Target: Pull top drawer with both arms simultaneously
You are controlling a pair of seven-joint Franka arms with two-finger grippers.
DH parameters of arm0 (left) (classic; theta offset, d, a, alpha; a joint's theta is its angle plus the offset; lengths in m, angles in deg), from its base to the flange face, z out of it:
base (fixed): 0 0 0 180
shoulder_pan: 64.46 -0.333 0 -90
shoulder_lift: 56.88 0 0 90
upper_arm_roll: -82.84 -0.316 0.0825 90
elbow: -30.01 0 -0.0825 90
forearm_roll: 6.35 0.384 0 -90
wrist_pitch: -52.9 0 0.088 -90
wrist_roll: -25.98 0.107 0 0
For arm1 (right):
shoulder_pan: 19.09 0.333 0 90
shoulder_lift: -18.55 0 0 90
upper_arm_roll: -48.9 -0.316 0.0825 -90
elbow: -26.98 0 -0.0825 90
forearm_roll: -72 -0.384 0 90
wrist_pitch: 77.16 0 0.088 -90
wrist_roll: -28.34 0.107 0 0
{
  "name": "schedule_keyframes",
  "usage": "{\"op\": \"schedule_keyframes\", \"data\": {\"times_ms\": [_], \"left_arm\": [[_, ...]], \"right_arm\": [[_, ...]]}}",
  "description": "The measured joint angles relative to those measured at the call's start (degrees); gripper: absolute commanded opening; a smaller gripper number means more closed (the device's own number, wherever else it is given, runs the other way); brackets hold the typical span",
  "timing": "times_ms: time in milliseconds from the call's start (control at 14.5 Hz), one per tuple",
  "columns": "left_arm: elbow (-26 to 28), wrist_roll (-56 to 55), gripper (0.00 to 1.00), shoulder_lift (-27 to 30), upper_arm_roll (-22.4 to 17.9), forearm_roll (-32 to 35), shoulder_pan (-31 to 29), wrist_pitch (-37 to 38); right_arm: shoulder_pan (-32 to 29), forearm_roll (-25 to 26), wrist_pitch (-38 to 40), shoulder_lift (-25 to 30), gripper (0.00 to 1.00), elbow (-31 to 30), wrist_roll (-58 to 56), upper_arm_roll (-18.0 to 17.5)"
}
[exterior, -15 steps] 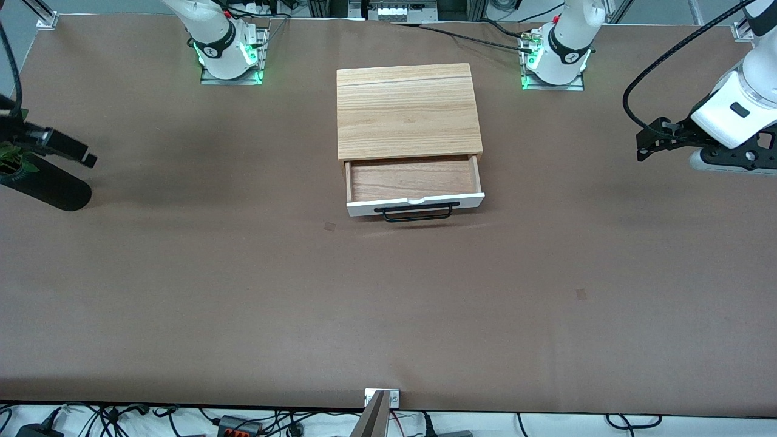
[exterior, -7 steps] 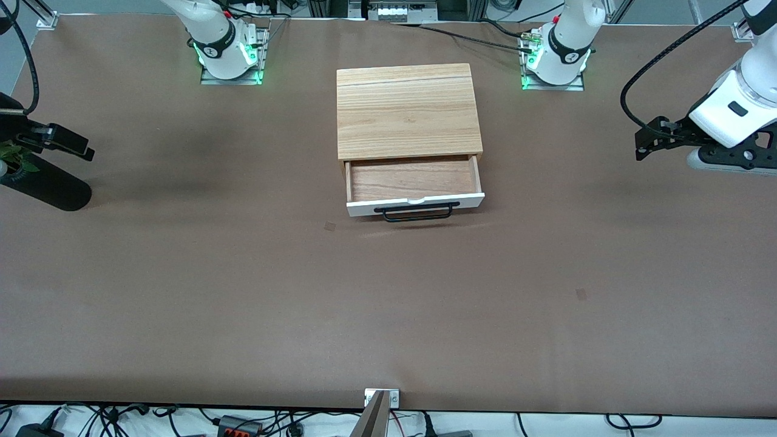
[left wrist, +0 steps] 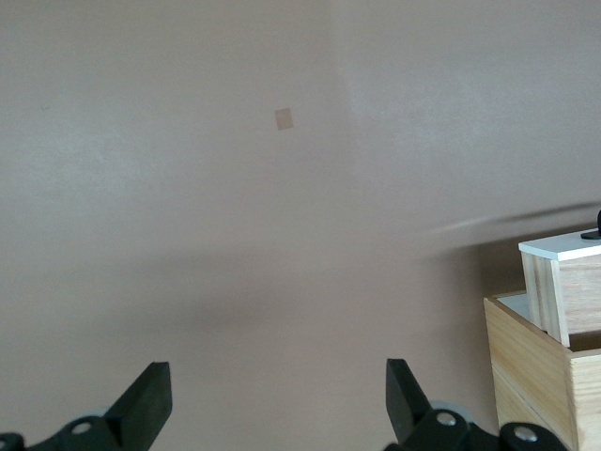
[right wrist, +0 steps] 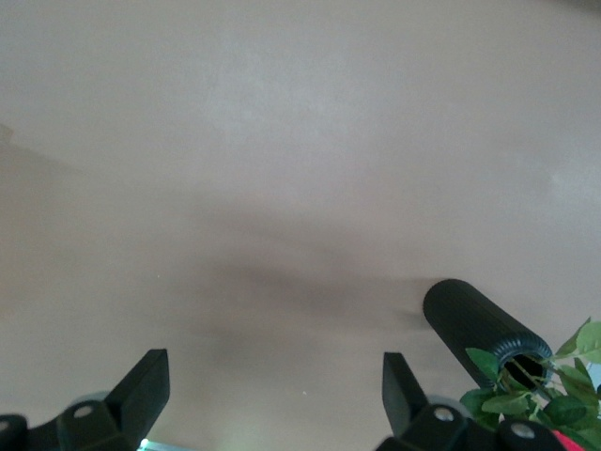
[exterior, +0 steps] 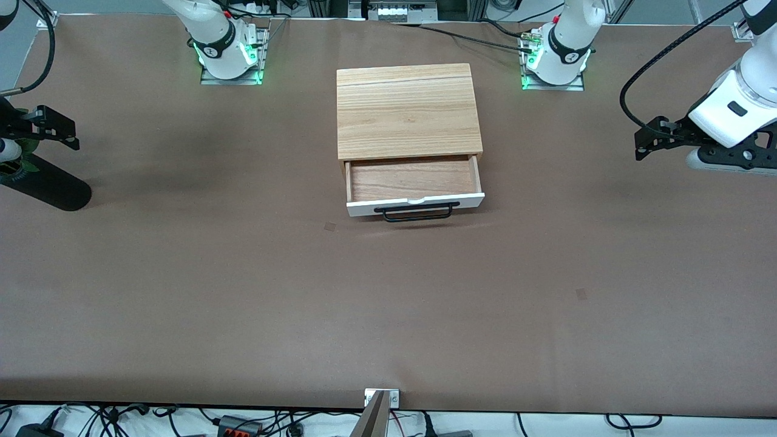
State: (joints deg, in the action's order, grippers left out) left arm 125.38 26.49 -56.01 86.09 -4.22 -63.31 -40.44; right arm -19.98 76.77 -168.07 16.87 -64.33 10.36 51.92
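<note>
The top drawer (exterior: 414, 180) stands pulled out of the light wood cabinet (exterior: 408, 112), its brown inside showing. Its white front panel (exterior: 364, 208) carries the black bar handle (exterior: 416, 212). A corner of the drawer (left wrist: 563, 282) also shows in the left wrist view. My left gripper (exterior: 641, 144) hangs open and empty over the table toward the left arm's end, well away from the drawer; in its wrist view (left wrist: 278, 376) only bare table lies between the fingers. My right gripper (exterior: 61, 130) is open and empty over the right arm's end of the table (right wrist: 274, 366).
A black cylinder (exterior: 45, 188) with green leaves at its mouth lies under the right gripper at the table's edge; it also shows in the right wrist view (right wrist: 479, 324). Small square marks (exterior: 329, 226) are on the brown table cover. Both arm bases (exterior: 227, 51) glow green.
My right gripper has drawn back toward the right arm's end of the table, away from the drawer. My left gripper has barely shifted. The drawer has not moved.
</note>
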Motion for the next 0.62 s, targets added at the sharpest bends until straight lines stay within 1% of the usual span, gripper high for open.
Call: {"op": "schedule_keyframes", "data": {"times_ms": [206, 619], "left_arm": [[0.0, 0.0, 1.00, 0.0, 0.0, 0.0, 0.0, 0.0], [0.0, 0.0, 1.00, 0.0, 0.0, 0.0, 0.0, 0.1]], "right_arm": [[0.6, -0.3, -0.3, 0.0, 1.00, 0.0, 6.4, -0.1], [0.4, -1.3, -0.3, -0.5, 1.00, -0.1, 8.3, 0.1]]}}
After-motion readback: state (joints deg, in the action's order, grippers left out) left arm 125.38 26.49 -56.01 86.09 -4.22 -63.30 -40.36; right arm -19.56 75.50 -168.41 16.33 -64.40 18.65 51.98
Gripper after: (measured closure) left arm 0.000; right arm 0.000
